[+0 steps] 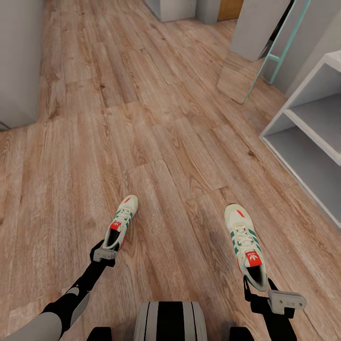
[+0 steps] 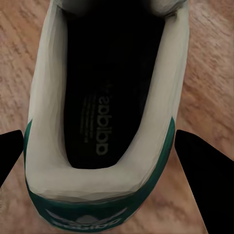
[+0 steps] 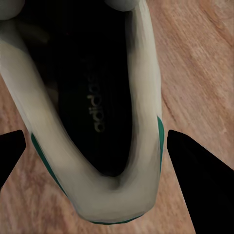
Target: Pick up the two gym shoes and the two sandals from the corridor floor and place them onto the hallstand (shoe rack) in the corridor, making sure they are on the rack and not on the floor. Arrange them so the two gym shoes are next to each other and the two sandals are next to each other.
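From the head camera, two white gym shoes with green stripes sit low over the brown wooden corridor floor (image 1: 156,142). The left gym shoe (image 1: 121,222) is in front of the left arm. The left claw (image 1: 105,252) is right at its heel. The right gym shoe (image 1: 246,244) is well apart from the first one, over on the right. The right claw (image 1: 266,292) is at its heel too. Both shoes point away from the robot. The white hallstand (image 1: 310,137) stands at the right edge, with its shelves open to the floor. A thin teal frame (image 1: 283,45) leans near the wall behind it, next to a tilted panel (image 1: 237,78).

From the left wrist camera, the left gym shoe (image 2: 97,112) is very close. You look down into its dark inside. One black finger (image 2: 10,153) is on one side of the heel and the other black finger is on the other side. The claw is closed in around the heel, and the fingers seem to touch it.

From the right wrist camera, the right gym shoe (image 3: 92,112) is close as well, with its dark opening facing the camera. A black finger (image 3: 197,175) sits on each side of the heel. This claw also looks closed in on the heel.
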